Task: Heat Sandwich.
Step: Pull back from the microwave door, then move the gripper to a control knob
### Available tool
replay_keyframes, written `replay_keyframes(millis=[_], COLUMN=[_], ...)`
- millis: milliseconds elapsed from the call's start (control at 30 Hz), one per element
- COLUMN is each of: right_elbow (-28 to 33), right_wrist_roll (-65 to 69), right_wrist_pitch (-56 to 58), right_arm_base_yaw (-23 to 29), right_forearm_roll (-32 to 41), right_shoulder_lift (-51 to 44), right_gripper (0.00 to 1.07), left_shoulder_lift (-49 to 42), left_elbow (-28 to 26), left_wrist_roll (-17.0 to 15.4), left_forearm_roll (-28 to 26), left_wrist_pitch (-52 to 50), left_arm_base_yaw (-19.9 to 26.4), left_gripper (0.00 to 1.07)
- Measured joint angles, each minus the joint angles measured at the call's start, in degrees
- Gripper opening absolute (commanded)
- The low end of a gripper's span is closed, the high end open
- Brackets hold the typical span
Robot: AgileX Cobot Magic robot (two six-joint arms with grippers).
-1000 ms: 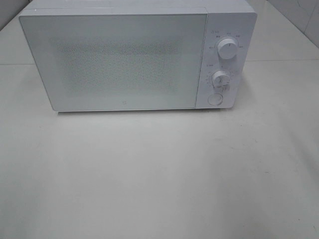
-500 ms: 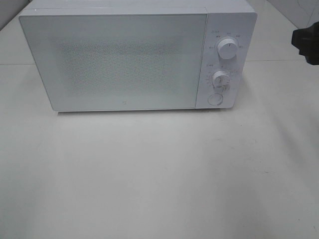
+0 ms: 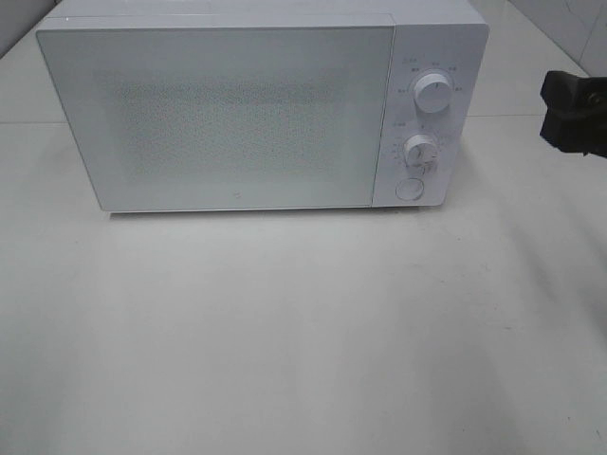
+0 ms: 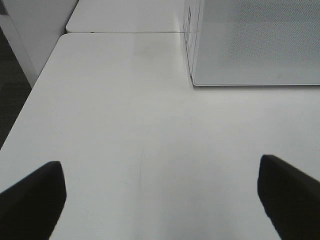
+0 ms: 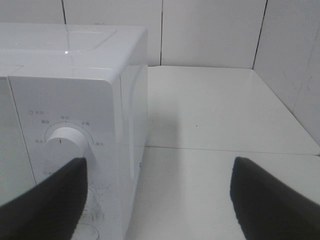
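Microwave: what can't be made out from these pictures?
- Inside of the microwave: exterior high, shut door hides it; no sandwich in any view.
- Dial labels: exterior high, too small to read.
- Right gripper: exterior high, frame edge cuts it off.
- Left gripper: outside exterior high; wrist view shows only fingertips.

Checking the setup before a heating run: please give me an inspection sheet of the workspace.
Surface: white table, bare in front of the microwave.
Job's things: white microwave, door shut; upper knob, lower knob and round button on its right panel. Sandwich not seen.
Clutter: nothing seen.
Grippers: left gripper open and empty over bare table; right gripper open and empty, off the microwave's right side, touching nothing.
Cables: nothing seen.
Surroundings: white tiled wall behind the table.
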Motion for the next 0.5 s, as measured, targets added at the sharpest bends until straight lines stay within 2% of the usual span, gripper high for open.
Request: replay_keyframes(millis=[67,100,367,500], right_elbow=[1.5,1.5,2.8,2.8], right_wrist_roll=[-2.9,-2.9,-4.1,-4.1], right_wrist_pitch=[-4.7,-4.7,-15.9,-19.4], right_arm_base_yaw=[3.3,3.3,13.8,16.8], right_forearm_roll=[5.2,5.2,14.2,17.3], right_shoulder_lift=[2.3,2.3,11.7,14.7], right_gripper=[0.76,0.76,0.76,0.76], left_shoulder_lift=[0.0,0.0,0.0,0.0], left_elbow=[0.0,0.0,0.0,0.0], left_wrist_roll=[0.0,0.0,0.0,0.0], left_forearm_roll=[0.0,0.0,0.0,0.0], left_wrist_pitch=[0.0,0.0,0.0,0.0], left_arm_base_yaw=[0.0,0.0,0.0,0.0], left_gripper=[0.98,0.98,0.98,0.98])
